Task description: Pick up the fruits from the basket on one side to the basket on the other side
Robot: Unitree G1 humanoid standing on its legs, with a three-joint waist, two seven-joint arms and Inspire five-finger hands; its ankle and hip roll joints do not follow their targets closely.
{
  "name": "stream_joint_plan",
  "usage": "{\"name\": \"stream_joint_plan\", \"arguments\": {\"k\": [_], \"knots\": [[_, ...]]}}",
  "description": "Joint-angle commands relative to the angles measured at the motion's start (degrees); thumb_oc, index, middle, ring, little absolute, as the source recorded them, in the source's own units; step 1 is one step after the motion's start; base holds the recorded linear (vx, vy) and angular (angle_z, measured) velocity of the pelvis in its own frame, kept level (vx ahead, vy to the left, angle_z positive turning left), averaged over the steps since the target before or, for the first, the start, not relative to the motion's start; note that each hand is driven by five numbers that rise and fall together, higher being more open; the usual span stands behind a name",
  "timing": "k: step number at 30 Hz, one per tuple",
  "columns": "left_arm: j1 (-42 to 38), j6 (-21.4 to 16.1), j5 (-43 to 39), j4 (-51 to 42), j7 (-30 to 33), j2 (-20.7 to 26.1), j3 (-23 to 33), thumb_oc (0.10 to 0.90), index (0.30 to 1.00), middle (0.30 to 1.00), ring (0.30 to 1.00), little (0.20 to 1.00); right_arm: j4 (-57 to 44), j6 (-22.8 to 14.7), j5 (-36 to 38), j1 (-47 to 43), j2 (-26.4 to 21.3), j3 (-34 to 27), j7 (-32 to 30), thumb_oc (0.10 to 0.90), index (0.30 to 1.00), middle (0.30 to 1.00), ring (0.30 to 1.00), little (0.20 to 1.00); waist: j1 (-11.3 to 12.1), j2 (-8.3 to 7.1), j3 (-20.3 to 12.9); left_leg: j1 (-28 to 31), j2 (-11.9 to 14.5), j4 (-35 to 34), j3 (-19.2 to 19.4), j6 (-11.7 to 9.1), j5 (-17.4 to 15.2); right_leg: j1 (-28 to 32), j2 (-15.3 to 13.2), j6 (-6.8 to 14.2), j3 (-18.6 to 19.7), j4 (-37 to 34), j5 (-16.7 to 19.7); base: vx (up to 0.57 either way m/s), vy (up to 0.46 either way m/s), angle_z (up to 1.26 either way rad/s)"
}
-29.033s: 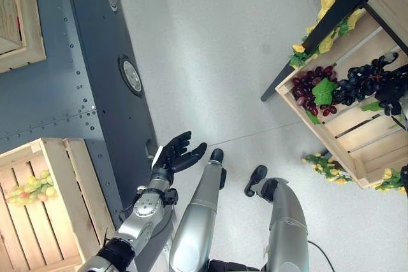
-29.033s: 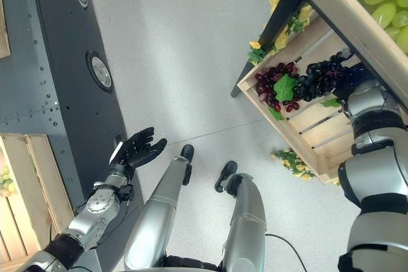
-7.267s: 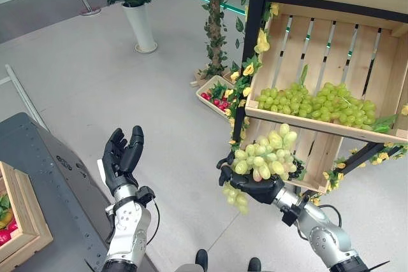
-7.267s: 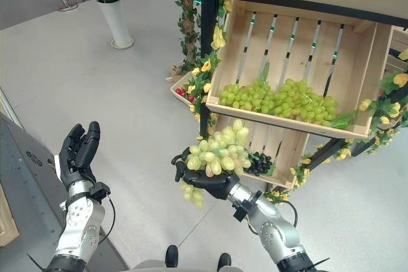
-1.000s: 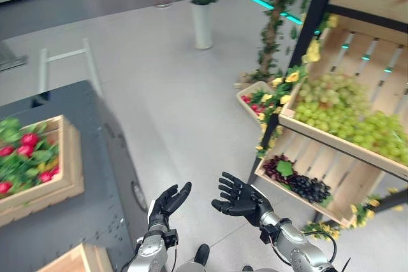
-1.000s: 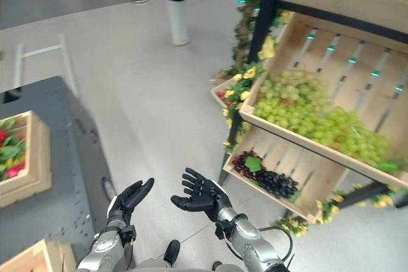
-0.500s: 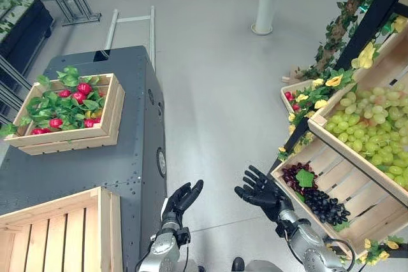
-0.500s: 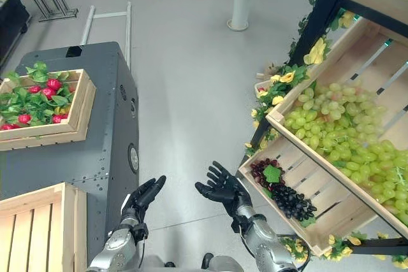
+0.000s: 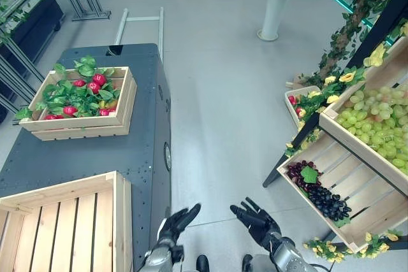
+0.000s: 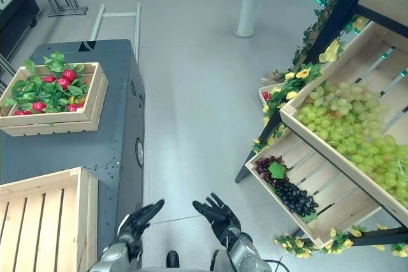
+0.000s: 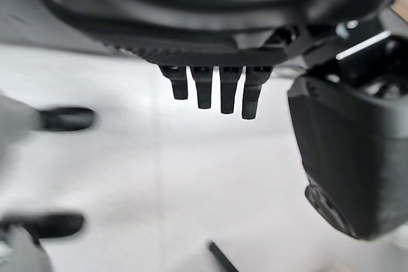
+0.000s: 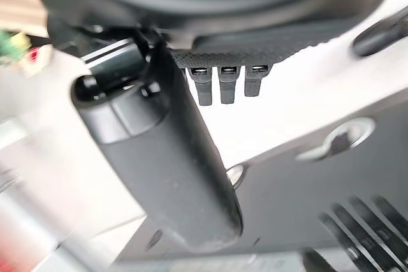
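Grapes: your green grapes [image 9: 377, 125] and dark grapes [image 9: 317, 194] sit in the shelf crates at right; the crate [image 9: 64, 221] at lower left shows bare slats. Left hand [image 9: 175, 220] and right hand [image 9: 256, 221] hang released, carrying nothing.

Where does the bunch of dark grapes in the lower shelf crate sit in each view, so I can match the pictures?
Left eye view: dark grapes at lower right, in the lower shelf crate.
Right eye view: same bunch, right of centre.
The wrist views give no sight of it.
Shared landmark: the green grapes in the crate above.
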Motion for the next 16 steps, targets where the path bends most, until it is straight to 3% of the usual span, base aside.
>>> {"name": "stream_joint_plan", "arguments": {"k": [1,4,9,16], "knots": [[-4.07,-3.9,-1.86,0.78,-0.42,-2.09,2.58,0.8,0.9,0.9,0.9,0.9,3.99,0.86,-3.39,-5.21,-0.06,-2.57,2.58,0.8,0.9,0.9,0.9,0.9,1.49,-1.52,-2.11,0.08,-1.65,2.43,-1.16,-0.48,-4.84,8.22,2.77,0.31,1.49,-15.42,7.46,-0.06,-0.187,-0.47],[-4.44,-5.06,0.02,2.99,-0.69,-2.85,3.62,0.8,0.9,0.9,0.9,0.9,9.51,2.8,-3.08,-6.09,-0.56,-4.29,4.18,0.8,0.9,0.9,0.9,0.9,1.91,-1.89,-2.24,-0.12,-0.79,2.74,-1.84,-1.3,-4.44,9.22,3.73,-0.69,2.08,-15.68,6.67,0.0,-0.218,-0.13],[-3.72,-6.56,5.95,3.01,-1.11,-3.46,1.02,0.8,0.9,0.9,0.9,0.9,13.02,2.93,-4.9,-4.25,-1.37,-6.17,5.13,0.8,0.9,0.9,0.9,0.9,1.42,-2.06,-2.92,0.63,-0.2,2.15,-2.65,-1.8,-4.02,10.09,4.42,-1.51,1.36,-15.86,5.92,0.02,-0.11,0.06],[-3.65,-6.98,6.67,4.14,-3.39,-3.17,0.97,0.8,0.9,0.9,0.9,0.9,16.48,0.73,-7.62,-4.02,-1.37,-7.75,6.39,0.8,0.9,0.9,0.9,0.9,1.23,-1.22,-3.24,1.89,0.17,1.43,-3.68,-2.2,-3.69,11.07,4.91,-2.06,0.51,-15.51,4.82,0.0,-0.041,0.05]]}}
